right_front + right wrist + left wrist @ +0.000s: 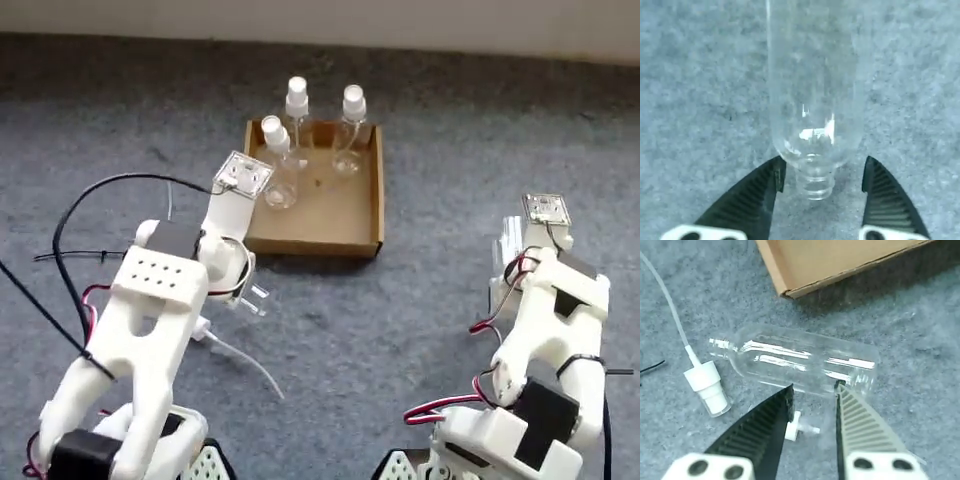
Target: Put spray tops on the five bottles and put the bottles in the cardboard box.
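Note:
Three clear bottles with white spray tops (pixel 297 98) stand in the cardboard box (pixel 362 215). In the left wrist view, an uncapped clear bottle (pixel 800 365) lies on the carpet just outside the box's corner (pixel 785 287). My left gripper (pixel 814 390) hovers open over its side. A loose spray top (pixel 707 387) with a long thin tube lies by the bottle's neck. In the right wrist view, another uncapped bottle (pixel 815 90) lies with its neck between the fingers of my open right gripper (pixel 822 167), which does not touch it.
Grey carpet covers the whole work area. Black and red cables (pixel 70 215) trail beside the left arm (pixel 150 300). The right arm (pixel 545 330) is well right of the box. A small white part (pixel 799 430) lies under the left gripper.

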You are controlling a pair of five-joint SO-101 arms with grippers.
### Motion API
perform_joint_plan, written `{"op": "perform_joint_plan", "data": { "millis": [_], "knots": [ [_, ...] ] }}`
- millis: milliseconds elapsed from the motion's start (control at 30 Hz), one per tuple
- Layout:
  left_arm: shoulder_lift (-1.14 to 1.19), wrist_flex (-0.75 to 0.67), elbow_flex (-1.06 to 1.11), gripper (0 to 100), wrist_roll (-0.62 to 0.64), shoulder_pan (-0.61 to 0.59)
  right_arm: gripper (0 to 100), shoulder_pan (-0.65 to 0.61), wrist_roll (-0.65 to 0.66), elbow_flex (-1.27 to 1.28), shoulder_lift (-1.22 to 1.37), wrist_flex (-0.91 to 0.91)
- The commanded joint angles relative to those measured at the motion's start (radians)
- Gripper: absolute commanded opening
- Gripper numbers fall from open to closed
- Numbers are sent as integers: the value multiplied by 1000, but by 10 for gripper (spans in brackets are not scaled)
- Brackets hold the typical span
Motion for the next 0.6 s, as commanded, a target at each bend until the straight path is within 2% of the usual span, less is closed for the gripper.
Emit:
{"op": "perform_joint_plan", "data": {
  "millis": [0,233,367,433,533,567],
  "knots": [
    [-145,-58,56,130,6,-53,221,-50,-2,-56,-2,25],
    [-225,-106,142,130,6,-159,221,-85,98,-151,-25,188],
    [-225,-120,154,130,6,-160,212,-21,160,-277,-131,245],
    [-225,-120,156,130,6,-160,164,24,189,-306,-186,234],
    [-225,-120,154,130,5,-160,20,38,239,-269,-237,231],
    [-225,-120,156,130,5,-160,0,45,256,-246,-249,231]
  ]
}}
